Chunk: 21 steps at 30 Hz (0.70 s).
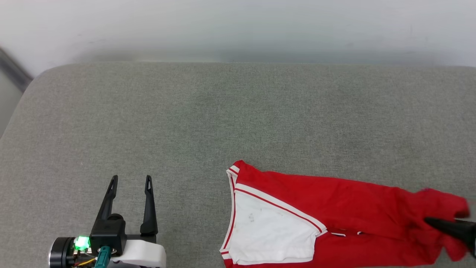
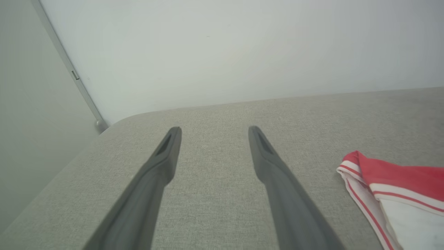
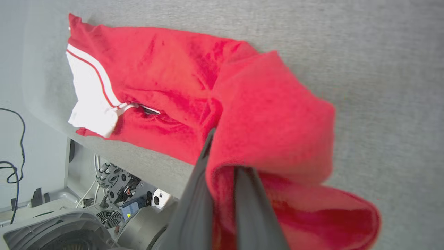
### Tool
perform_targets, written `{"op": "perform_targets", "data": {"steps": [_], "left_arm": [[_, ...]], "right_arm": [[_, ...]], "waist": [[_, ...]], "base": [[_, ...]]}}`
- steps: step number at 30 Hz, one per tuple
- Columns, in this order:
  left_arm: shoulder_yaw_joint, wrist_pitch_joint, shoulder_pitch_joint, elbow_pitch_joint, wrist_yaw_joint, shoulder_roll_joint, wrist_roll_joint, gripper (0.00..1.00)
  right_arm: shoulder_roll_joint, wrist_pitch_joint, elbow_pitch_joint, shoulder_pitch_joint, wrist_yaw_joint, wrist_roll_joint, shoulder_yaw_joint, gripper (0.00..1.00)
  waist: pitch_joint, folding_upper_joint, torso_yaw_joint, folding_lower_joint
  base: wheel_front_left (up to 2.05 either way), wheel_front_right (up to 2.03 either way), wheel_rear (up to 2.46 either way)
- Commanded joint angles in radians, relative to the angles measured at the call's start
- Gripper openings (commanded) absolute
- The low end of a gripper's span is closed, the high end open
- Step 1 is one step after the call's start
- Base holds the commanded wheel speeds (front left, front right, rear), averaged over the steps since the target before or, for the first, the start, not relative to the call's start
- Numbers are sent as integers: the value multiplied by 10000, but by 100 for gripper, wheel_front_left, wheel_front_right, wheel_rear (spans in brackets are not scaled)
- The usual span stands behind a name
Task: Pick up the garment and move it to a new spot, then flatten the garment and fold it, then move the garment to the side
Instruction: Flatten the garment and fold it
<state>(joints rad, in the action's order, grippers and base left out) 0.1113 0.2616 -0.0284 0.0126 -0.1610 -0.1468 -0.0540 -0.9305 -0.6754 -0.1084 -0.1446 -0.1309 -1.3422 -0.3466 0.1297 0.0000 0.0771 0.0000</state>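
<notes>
A grey woven pad (image 1: 186, 111) with rounded corners spreads across the head view, backed by a plain pale wall (image 1: 238, 29); a slim grey strip (image 2: 74, 74) runs down the wall at the left of the left wrist view.

Left: the left gripper (image 1: 131, 179) sits over the near left part of the pad, its two dark fingers spread wide with nothing between them and the tips pointing toward the wall. A green light (image 1: 81, 242) glows on its wrist. In its own view the left gripper (image 2: 214, 130) shows bare grey weave between the fingers, and the garment lies apart from it, to its right.

Centre to right: the garment (image 1: 334, 208) lies on the near right part of the pad, stretched sideways. A white panel (image 1: 267, 230) with red-and-white stripe trim forms its left end, and red cloth runs rightward into a rumpled bunch. The striped corner of the garment (image 2: 399, 180) enters the left wrist view at lower right.

Right: the right gripper (image 1: 431, 222) reaches in from the right edge and meets the bunched end. In the right wrist view the right gripper (image 3: 223, 159) has its fingers drawn close together, pinching a fold of the garment (image 3: 270, 114), which drapes over them. The garment's lower edge follows the near rim of the pad; below the rim stand a fan grille (image 3: 107, 218) and dark cables (image 3: 14, 166).
</notes>
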Motion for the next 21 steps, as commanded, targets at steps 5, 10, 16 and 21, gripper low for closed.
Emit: {"op": "perform_targets", "data": {"steps": [5,10,16,21], "left_arm": [[-114,47,44,-6,131,158,134,100],[-115,47,247,16,268,247,215,100],[-106,47,630,36,378,440,282,100],[-93,47,844,76,432,517,328,100]], "right_arm": [[853,-554,1189,-722,4,375,-323,0],[2020,-1319,1671,-1888,4,1231,-1075,0],[4084,-2135,1157,-4077,4,2659,-2921,0],[5125,-2251,271,-5348,2,3412,-4235,0]], "waist": [[129,0,32,0],[376,0,163,0],[863,0,391,0],[1141,0,496,0]], "base": [[0,0,0],[0,0,0],[0,0,0],[0,0,0]]}}
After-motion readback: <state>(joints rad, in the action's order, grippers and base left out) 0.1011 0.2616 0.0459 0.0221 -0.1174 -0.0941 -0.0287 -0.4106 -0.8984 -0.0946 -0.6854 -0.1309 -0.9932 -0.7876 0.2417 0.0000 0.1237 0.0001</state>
